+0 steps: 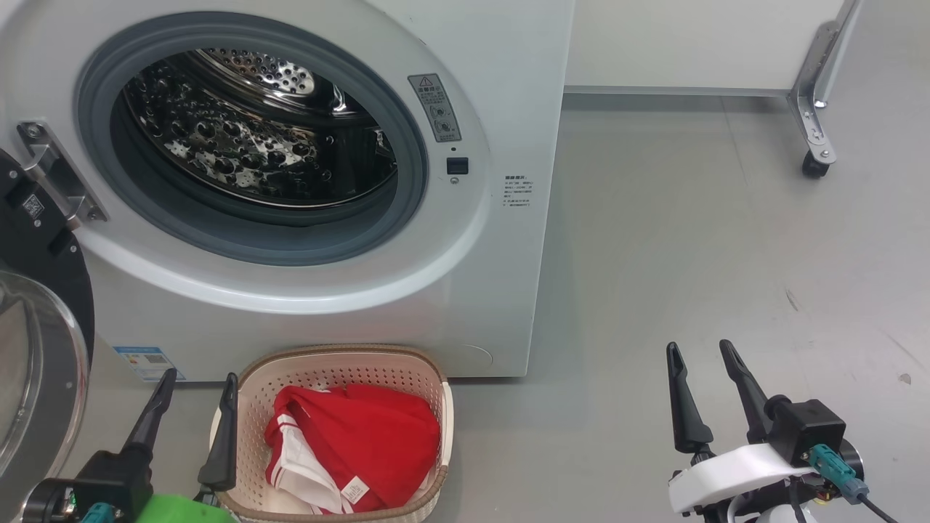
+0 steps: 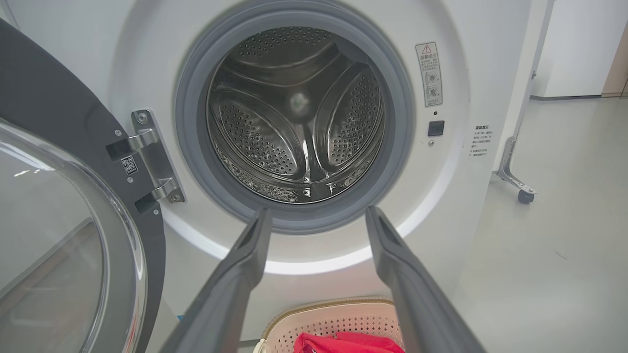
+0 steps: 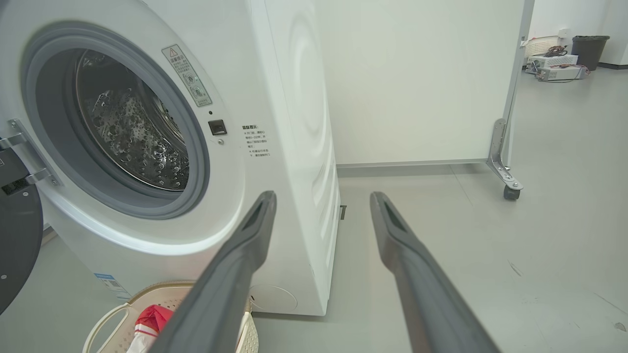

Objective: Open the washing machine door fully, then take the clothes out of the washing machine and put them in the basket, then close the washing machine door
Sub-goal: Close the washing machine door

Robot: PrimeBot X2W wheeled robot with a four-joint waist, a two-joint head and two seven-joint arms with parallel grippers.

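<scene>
The white washing machine (image 1: pixel 494 109) stands open, its steel drum (image 1: pixel 254 131) bare of any garment. Its door (image 1: pixel 36 305) hangs swung out at the far left, black rim and glass bowl toward me; the same door (image 2: pixel 64 235) fills the left of the left wrist view. Red clothes (image 1: pixel 363 443) with white trim lie in the cream basket (image 1: pixel 327 363) on the floor before the machine. My left gripper (image 1: pixel 200 381) is open beside the basket's left rim, holding nothing. My right gripper (image 1: pixel 700 349) is open over bare floor to the right.
Grey floor (image 1: pixel 690 240) stretches right of the machine. A white partition on a castor foot (image 1: pixel 815 156) stands at the back right. In the right wrist view, a bin and boxes (image 3: pixel 564 54) sit far off.
</scene>
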